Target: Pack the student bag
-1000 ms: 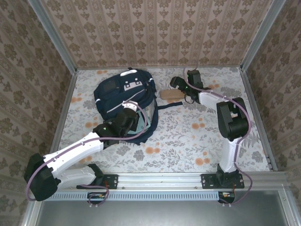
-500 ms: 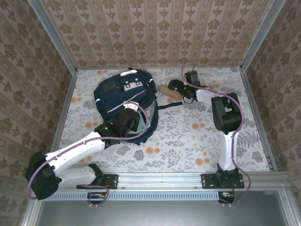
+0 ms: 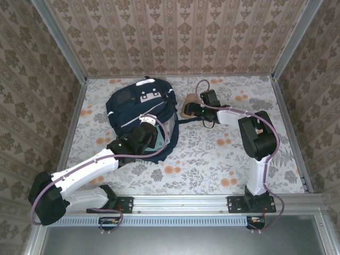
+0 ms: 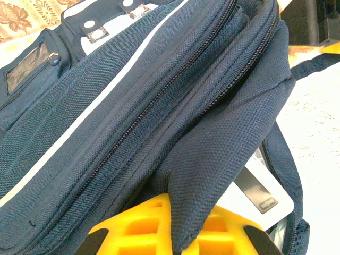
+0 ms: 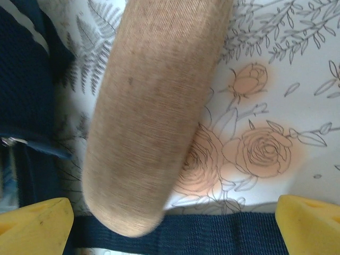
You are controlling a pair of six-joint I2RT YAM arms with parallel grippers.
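Left wrist: student bag [image 4: 159, 106] fold between fingers [image 4: 133, 228]

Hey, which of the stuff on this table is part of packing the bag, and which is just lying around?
Part of the job:
- bag, its flap pinched by the left gripper
- tan case beside it, at the open right gripper; probably meant to go in

Just there:
- floral cloth
- patterned walls
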